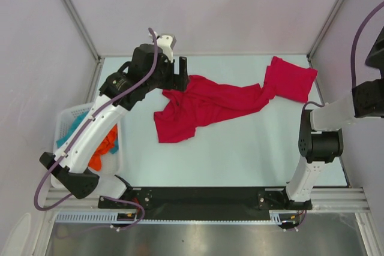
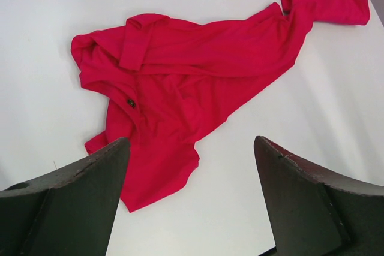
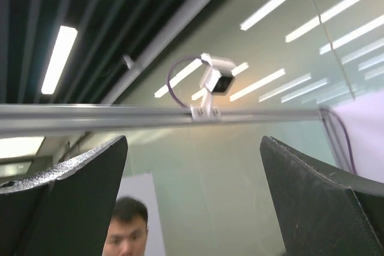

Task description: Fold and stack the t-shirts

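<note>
- Laundry basket (image 1: 75, 110): left of the table (image 1: 240, 148), holding teal and orange cloth.
- Left gripper (image 2: 192, 148): fingers spread, empty, above the crumpled t-shirt (image 2: 174, 82) at mid-table.
- Second t-shirt (image 1: 292, 78): far right corner, touching the first.
- Right gripper (image 3: 192, 148): fingers spread, empty, aimed upward.

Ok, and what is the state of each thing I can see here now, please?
Left pincer: open, holding nothing.
Right pincer: open, pointing upward, holding nothing.
Middle t-shirt: crumpled, unfolded.
Far-right t-shirt: folded, touching the middle one.
Basket: holds a teal cloth and an orange cloth.
</note>
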Available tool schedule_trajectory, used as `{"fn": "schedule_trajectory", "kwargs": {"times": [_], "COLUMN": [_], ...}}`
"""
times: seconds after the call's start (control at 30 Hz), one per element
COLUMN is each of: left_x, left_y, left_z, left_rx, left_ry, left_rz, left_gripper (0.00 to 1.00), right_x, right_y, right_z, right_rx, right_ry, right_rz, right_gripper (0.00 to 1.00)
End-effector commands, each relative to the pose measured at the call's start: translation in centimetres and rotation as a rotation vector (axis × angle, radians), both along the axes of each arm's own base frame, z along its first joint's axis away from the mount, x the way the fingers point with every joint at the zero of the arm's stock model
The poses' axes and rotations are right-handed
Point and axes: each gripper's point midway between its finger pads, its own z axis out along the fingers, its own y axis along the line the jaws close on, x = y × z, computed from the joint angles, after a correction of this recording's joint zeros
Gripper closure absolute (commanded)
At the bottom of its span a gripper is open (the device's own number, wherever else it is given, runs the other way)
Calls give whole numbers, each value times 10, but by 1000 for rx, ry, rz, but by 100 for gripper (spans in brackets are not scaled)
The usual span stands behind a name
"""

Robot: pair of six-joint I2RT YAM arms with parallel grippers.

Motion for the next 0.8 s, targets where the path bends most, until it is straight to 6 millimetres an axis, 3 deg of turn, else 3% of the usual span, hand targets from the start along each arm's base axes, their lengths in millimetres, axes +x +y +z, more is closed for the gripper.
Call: {"fn": "schedule_trajectory", "kwargs": {"times": [0.0, 0.03, 0.07, 0.1, 0.17, 0.2, 0.23, 0.27, 0.3, 0.33, 0.37, 0.5, 0.6, 0.63, 0.7, 0.73, 0.77], "left_x": [1, 1, 1, 0, -2, -2, -3, -3, -4, -4, -5, -8, -11, -13, -15, -17, -18], "left_y": [-2, -2, -3, -3, -1, -1, -1, 0, 0, 0, -1, -2, -2, 0, 4, 8, 10], "left_z": [27, 28, 30, 32, 36, 38, 40, 43, 45, 46, 50, 60, 65, 68, 73, 74, 77], "left_rx": [-46, -48, -55, -59, -67, -70, -73, -76, -78, -79, -86, -107, -121, -123, -122, -115, -115], "left_ry": [-63, -65, -68, -69, -79, -85, -88, -94, -98, -101, -107, -121, -121, -125, -135, -138, -146], "left_rz": [4, 4, 2, 2, 4, 3, 2, 1, -1, -2, -6, -21, -26, -25, -18, -9, -1], "left_gripper": [10, 10, 10, 10, 10, 10, 10, 10, 10, 10, 10, 10, 10, 10, 10, 10, 10], "right_x": [11, 22, 16, 47, 60, 101, 116, 114, 132, 137, 162, 198, 218, 219, 215, 230, 224], "right_y": [-42, -58, -65, -68, -79, -80, -80, -83, -87, -98, -102, -121, -137, -138, -140, -138, -137], "right_z": [40, 43, 37, 37, 43, 48, 51, 56, 56, 55, 47, 38, 25, 24, 25, 22, 27], "right_rx": [349, 446, 493, 511, 563, 549, 543, 562, 589, 653, 671, 765, 822, 797, 795, 774, 772], "right_ry": [120, 187, 204, 309, 373, 477, 515, 505, 502, 517, 591, 693, 714, 678, 651, 670, 616], "right_rz": [-162, -194, -229, -336, -360, -316, -265, -244, -290, -331, -389, -458, -733, -923, -1022, -1044, -1097], "right_gripper": [0, 0, 0, 0, 0, 0, 0, 0, 0, 0, 0, 0, 0, 0, 0, 0, 0]}}
